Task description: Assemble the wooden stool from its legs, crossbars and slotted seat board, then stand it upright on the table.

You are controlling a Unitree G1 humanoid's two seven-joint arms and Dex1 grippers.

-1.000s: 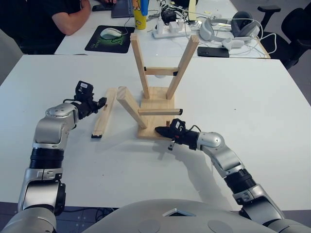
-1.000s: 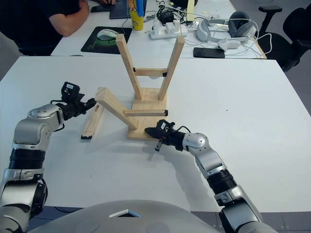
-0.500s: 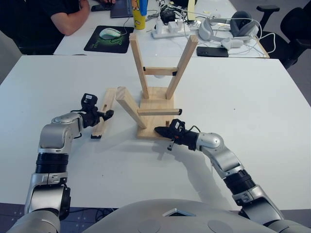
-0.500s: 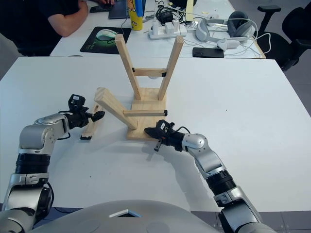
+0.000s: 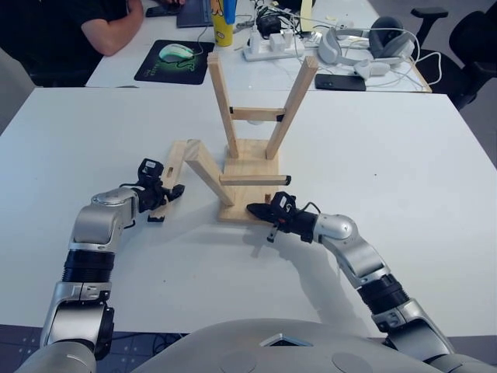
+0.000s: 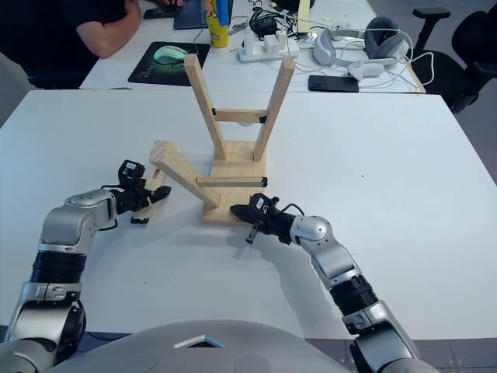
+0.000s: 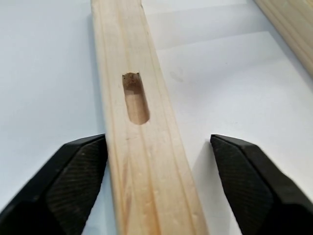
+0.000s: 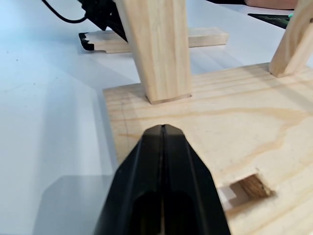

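Pale pine is filling my close view: the loose leg (image 7: 142, 147) is lying flat on the white table (image 5: 404, 171), smooth and square-edged, its grain running lengthwise and an oval hole (image 7: 135, 98) cut into its top face. I'm holding my left pincer (image 7: 157, 164) wide astride it, with one ribbed black pad (image 7: 78, 171) sitting right against the leg's side and the other pad standing off across a strip of bare tabletop. My right pincer (image 8: 164, 134) is pressed fully together, its tip hovering over the near edge of the seat board (image 8: 234, 132), just beside a rectangular slot (image 8: 244, 188). That board is lying flat mid-table, with two upright legs (image 5: 221, 101) rising from it, joined by a crossbar (image 5: 256, 114), and a slanting leg (image 5: 206, 167) leaning toward the loose one. White tabletop is stretching wide to the right.
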